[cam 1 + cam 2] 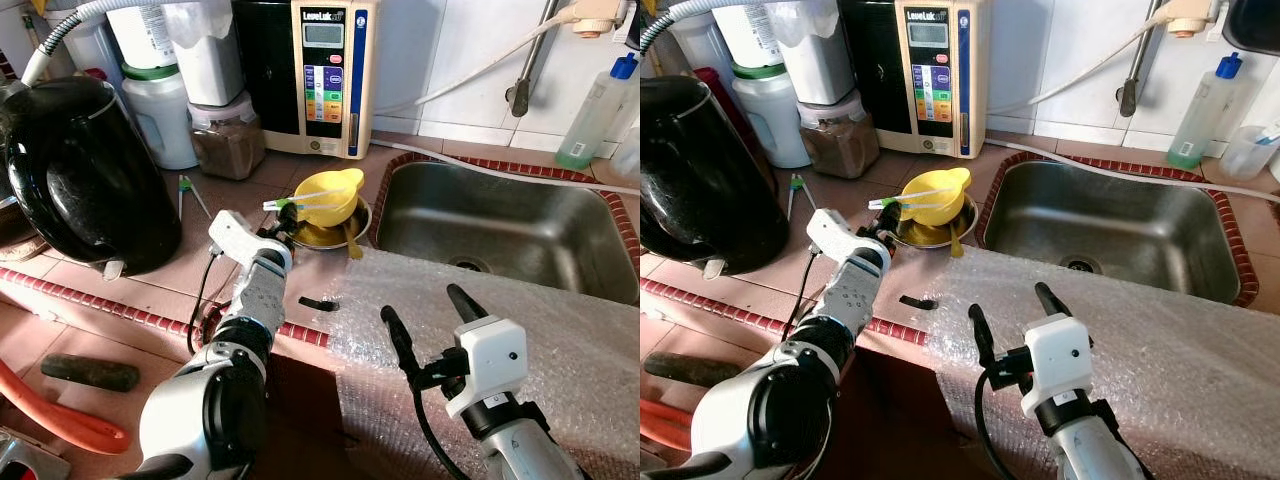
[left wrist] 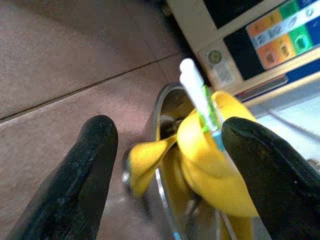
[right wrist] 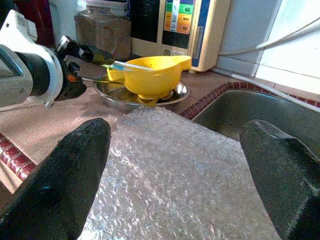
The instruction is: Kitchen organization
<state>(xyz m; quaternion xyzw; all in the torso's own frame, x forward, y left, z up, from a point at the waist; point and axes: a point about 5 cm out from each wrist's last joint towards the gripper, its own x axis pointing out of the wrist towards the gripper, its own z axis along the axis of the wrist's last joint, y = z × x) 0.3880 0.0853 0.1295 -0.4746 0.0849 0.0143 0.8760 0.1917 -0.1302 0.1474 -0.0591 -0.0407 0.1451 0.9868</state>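
One yellow plastic funnel (image 1: pixel 328 196) is sitting tilted in a shallow steel bowl (image 1: pixel 330 234) on the brown tiled counter (image 1: pixel 150 285), just beside the rim of the steel sink (image 1: pixel 505 228). A pair of white sticks joined by a green piece is lying across the funnel's top, and a second yellow plastic piece (image 2: pixel 145 160) is resting in the bowl under it.

The left gripper (image 1: pixel 282 222) is reaching to the bowl's near edge with its fingers spread, touching nothing; its wrist view is showing the two black fingers (image 2: pixel 75 185) on either side of the bowl rim and the funnel, with the sticks close up. The right gripper (image 1: pixel 430 318) is hovering over a sheet of bubble wrap (image 1: pixel 560 340) draped on the counter edge in front of the sink, its fingers wide apart and empty; its wrist view is catching the wrap's pebbled surface and the left gripper beside the bowl.

Behind the bowl a cream water unit (image 1: pixel 332 75) is standing against the white tiled wall, with a logo that seems to read "LeveLuk" above coloured buttons. A glossy black kettle (image 1: pixel 85 175) is sitting at the left, with white tubs (image 1: pixel 160 110) and a jar of brown powder (image 1: pixel 228 138) behind it. A clear bottle with a blue cap (image 1: pixel 595 100) is standing past the sink. A small black piece (image 1: pixel 318 303) is lying on the counter just behind the red-brick trim.
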